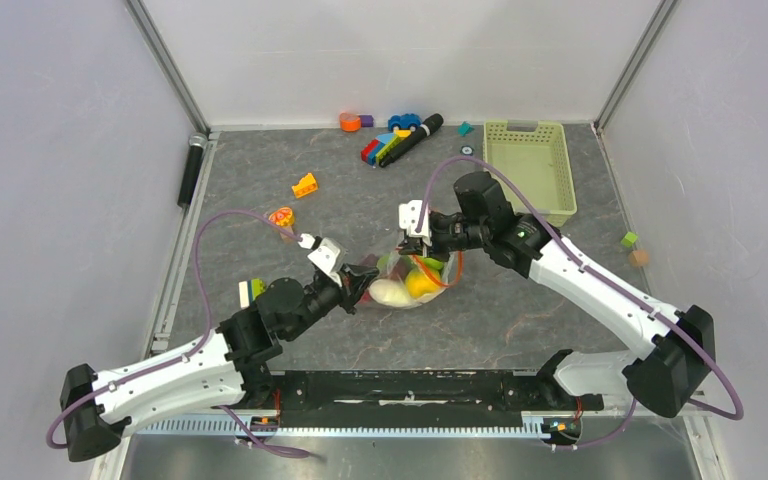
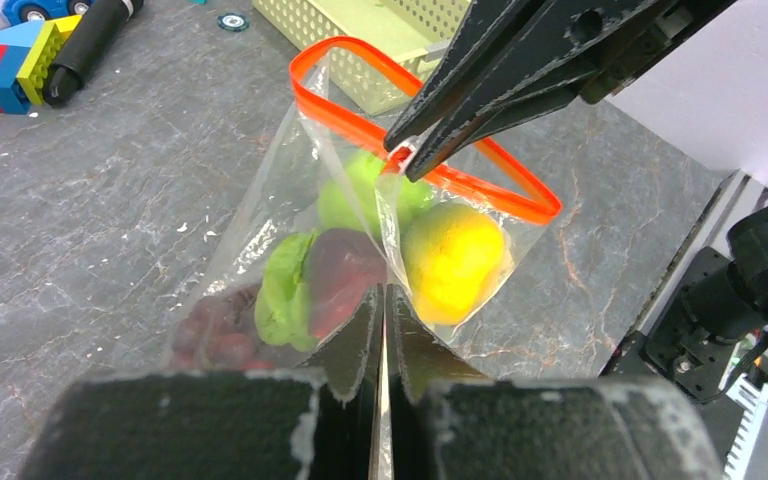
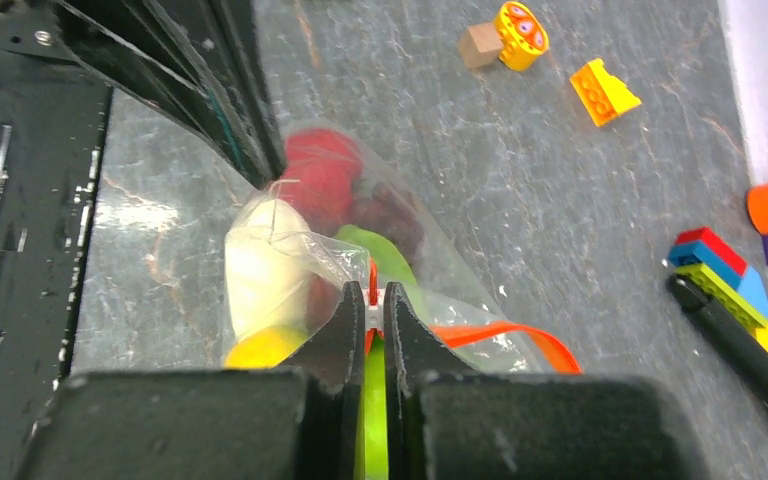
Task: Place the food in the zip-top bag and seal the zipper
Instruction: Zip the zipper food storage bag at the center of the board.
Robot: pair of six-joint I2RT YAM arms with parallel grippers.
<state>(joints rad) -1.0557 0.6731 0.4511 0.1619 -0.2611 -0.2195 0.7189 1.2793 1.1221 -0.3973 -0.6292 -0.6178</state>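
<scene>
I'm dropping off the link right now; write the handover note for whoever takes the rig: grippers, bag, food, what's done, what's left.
Grippers: the left gripper is shut on the zip-top bag, pinching the plastic at the end opposite the mouth. The right gripper is shut on the zipper at the mouth.
Food: the yellow fruit, green fruit, red apple and white radish are inside the bag.
Done: food is bagged; I see none loose.
Left: the zipper gapes open in a loop; run it shut.
</scene>
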